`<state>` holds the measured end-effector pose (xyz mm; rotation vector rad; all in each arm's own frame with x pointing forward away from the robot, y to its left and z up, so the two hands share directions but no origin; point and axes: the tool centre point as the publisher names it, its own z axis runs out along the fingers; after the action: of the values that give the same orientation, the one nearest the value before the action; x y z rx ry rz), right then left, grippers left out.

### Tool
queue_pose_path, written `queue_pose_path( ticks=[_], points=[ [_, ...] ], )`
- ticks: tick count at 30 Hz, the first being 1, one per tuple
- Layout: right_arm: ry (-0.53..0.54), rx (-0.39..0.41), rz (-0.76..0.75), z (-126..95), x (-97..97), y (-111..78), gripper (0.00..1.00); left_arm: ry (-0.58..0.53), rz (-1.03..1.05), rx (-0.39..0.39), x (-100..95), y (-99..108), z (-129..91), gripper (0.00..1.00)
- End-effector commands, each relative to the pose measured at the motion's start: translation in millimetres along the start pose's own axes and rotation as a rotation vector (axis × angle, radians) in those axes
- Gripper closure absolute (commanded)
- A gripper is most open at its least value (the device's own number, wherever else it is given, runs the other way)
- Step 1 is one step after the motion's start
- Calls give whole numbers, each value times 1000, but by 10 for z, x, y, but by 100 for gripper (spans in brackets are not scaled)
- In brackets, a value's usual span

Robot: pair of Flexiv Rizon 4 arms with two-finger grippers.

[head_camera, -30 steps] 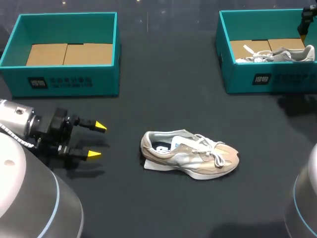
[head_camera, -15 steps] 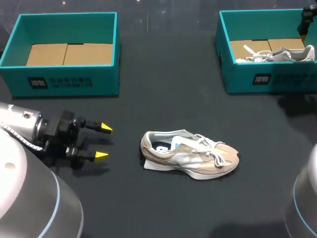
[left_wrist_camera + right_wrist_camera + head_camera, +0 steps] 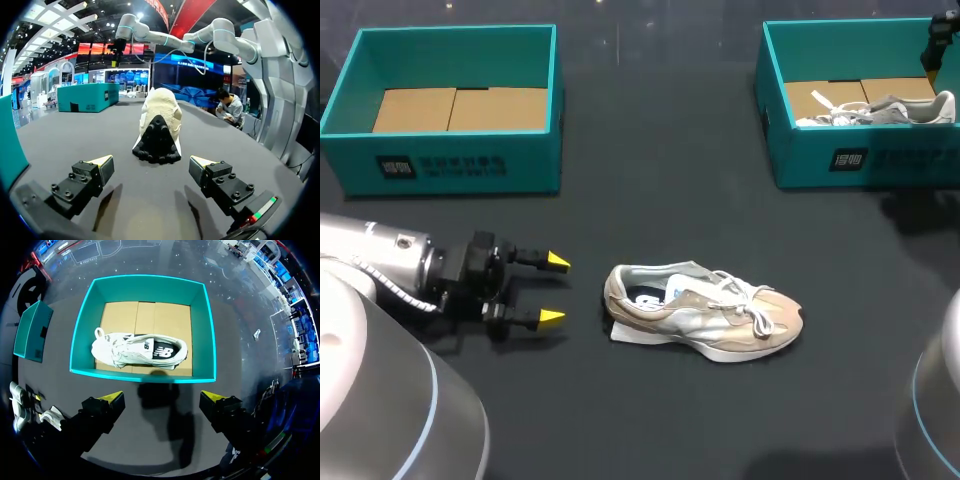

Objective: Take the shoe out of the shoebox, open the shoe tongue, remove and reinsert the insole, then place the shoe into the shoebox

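Head view, left end effector (image 3: pixel 552 290): it has slid along the counter (image 3: pixel 660 180) toward the beige shoe (image 3: pixel 705 310), now near its heel, fingers spread wide and gripping nothing.
Head view, beige shoe: unmoved, upright on its sole near the middle of the counter, outside both the left shoebox (image 3: pixel 450 170) and the right shoebox (image 3: pixel 865 165) at the far corners.
Left wrist view: the end effector (image 3: pixel 152 167) is open; the shoe's heel (image 3: pixel 159 125) sits straight ahead, apart from both tips.
Right wrist view: the right end effector (image 3: pixel 162 400) hangs open and empty above the right shoebox (image 3: pixel 80 340), where a white shoe (image 3: pixel 140 350) lies.
Meaning: the beige shoe is out; a heel grasp likely precedes opening the tongue.
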<state>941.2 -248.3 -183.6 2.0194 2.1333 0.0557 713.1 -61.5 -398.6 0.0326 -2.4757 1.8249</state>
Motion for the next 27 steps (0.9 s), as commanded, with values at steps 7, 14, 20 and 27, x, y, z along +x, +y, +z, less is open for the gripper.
queue_pose_path(
  ticks=[7,14,20,27],
  points=[
    [-1,-1,1,0,2,-8,0,3,8,12,19,-21,240,0],
    [-1,-1,1,0,2,-8,0,6,12,16,67,-42,368,0],
    [-1,-1,1,0,2,-8,0,-1,5,19,84,-43,479,0],
    [-1,-1,1,0,2,-8,0,3,5,18,108,-56,601,0]
  ],
)
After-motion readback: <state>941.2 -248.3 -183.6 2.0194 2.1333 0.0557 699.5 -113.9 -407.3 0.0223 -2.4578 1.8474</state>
